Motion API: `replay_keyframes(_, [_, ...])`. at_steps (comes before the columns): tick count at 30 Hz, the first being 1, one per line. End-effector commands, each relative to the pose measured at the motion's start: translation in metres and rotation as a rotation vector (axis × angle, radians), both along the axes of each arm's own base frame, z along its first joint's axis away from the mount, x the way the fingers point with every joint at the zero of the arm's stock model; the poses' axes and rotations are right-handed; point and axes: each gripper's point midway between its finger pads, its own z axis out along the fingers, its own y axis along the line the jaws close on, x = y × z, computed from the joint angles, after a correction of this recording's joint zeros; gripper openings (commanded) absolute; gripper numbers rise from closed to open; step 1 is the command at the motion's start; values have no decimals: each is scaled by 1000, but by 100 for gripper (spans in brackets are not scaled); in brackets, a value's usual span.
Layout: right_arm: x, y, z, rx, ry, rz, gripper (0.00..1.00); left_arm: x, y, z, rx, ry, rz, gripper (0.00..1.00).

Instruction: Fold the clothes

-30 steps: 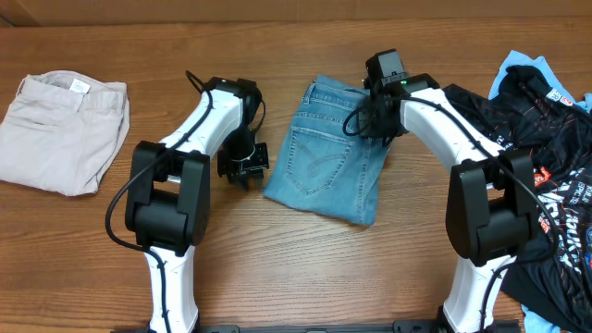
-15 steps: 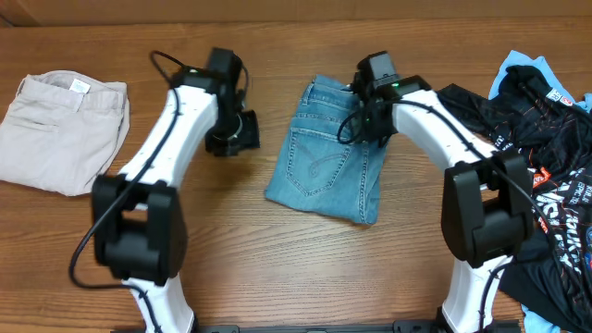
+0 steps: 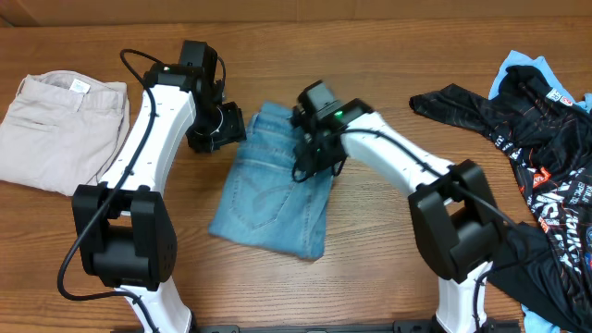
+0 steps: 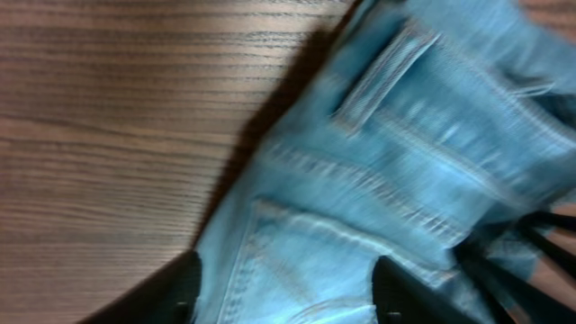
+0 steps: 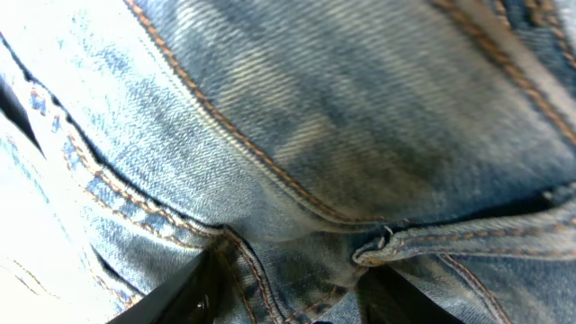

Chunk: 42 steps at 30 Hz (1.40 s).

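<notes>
The left fingers [image 4: 184,292] and right fingers [image 5: 193,292] stood apart, jeans [image 3: 273,199] beneath both. Denim looked heavy yet limp; the thick waistband [image 3: 275,113] nearby suited gripping.

Bare table [image 3: 370,268] is lying open on the near side of the folded jeans [image 3: 268,199]; beige trousers [image 3: 60,129] are blocking the far left, black jersey [image 3: 546,157] the far right.

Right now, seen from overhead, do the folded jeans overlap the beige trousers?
No, the jeans lie clear of the beige trousers, with bare table showing between them.
</notes>
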Motion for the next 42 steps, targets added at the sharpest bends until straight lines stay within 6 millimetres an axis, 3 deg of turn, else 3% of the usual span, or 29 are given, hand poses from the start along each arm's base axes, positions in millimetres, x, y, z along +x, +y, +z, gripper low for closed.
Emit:
replay_keyframes(1, [-24,7,-13,-31,59,-10,53,5,3,6,3,-37,-27,79])
replay_keyframes(7, [2,-9,22,-1,-32,-72,61,15,2,5,23,-112,-200,100])
replay_keyframes(9, [10,-17,30,10,-49,-97,62,17,2,-1,26,-109,-225,100])
replay_keyframes(17, [14,-36,27,-8,-23,-141,63,24,0,-45,21,-73,-362,100])
replay_keyframes(25, [15,-38,27,-8,-22,-146,64,29,-29,-80,-146,-71,-450,100])
replay_keyframes(30, [16,-38,27,-8,-23,-147,64,21,-54,-86,-295,-55,-488,90])
replay_keyframes(35, [15,-38,27,-9,-22,-147,65,15,-63,-99,-319,-20,-500,85])
replay_keyframes(38, [14,-39,27,-12,-17,-147,63,13,-65,-107,-320,-8,-513,73])
replay_keyframes(42, [15,-40,28,-12,-21,-149,60,15,-65,-109,-319,-17,-517,49])
